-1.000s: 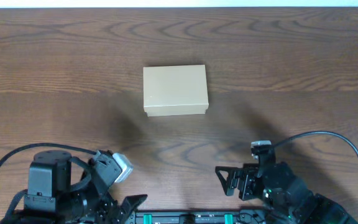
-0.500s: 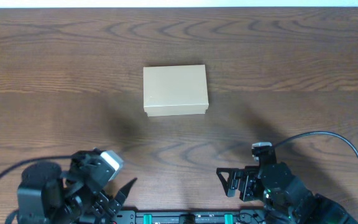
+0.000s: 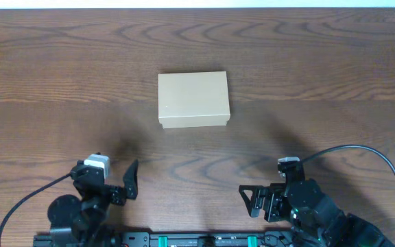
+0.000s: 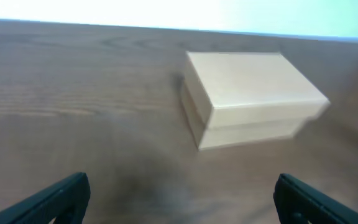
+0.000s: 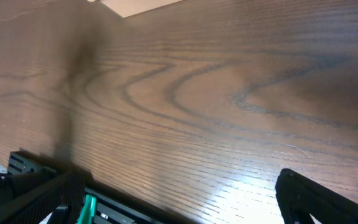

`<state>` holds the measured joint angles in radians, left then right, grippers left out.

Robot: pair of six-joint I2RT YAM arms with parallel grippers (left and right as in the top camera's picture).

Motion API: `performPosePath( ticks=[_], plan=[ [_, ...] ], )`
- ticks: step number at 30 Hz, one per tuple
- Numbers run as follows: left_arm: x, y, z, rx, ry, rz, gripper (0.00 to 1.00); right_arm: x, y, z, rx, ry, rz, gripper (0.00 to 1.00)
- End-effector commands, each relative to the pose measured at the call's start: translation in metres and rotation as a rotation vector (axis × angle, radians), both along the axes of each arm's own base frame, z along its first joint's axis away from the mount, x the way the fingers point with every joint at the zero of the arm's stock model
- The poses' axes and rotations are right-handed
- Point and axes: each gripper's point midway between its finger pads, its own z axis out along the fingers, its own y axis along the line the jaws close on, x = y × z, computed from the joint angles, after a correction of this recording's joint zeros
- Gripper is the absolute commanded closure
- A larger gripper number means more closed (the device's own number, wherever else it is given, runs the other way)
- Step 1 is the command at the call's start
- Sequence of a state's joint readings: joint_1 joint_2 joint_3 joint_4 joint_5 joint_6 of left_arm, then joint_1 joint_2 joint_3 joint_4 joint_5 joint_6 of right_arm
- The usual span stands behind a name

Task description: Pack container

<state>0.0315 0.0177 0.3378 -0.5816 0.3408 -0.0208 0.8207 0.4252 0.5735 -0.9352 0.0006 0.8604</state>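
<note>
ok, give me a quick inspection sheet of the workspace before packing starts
Surface: dark wood-grain table, no spills or marks seen.
Job's things: container, tan cardboard, lid shut, flat on the table near the centre; no items to pack in view.
Clutter: nothing seen.
Grippers: left gripper open, empty, low at the near edge, facing the container; right gripper open, empty, near edge, apart from the container.
Cables: right cable loops over the table beside its arm; left cable curves off the near-left corner; neither reaches the container.
Surroundings: pale strip past the far edge; black rail at the near edge.
</note>
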Motion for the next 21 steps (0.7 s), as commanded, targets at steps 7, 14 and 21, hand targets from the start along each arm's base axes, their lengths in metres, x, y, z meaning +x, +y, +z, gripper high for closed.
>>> performPosePath(
  ticks=[7,14,21],
  plan=[
    [0.031,0.027,-0.048,-0.137,0.003,0.209,0.05,0.001,-0.002,-0.001,-0.005,0.001,-0.015,0.01],
    [0.034,0.034,-0.046,-0.13,-0.018,0.248,0.05,0.001,-0.002,-0.001,-0.005,0.001,-0.015,0.01],
    [0.034,0.034,-0.046,-0.13,-0.019,0.248,0.05,0.001,-0.002,-0.001,-0.005,0.001,-0.015,0.01]
  ],
)
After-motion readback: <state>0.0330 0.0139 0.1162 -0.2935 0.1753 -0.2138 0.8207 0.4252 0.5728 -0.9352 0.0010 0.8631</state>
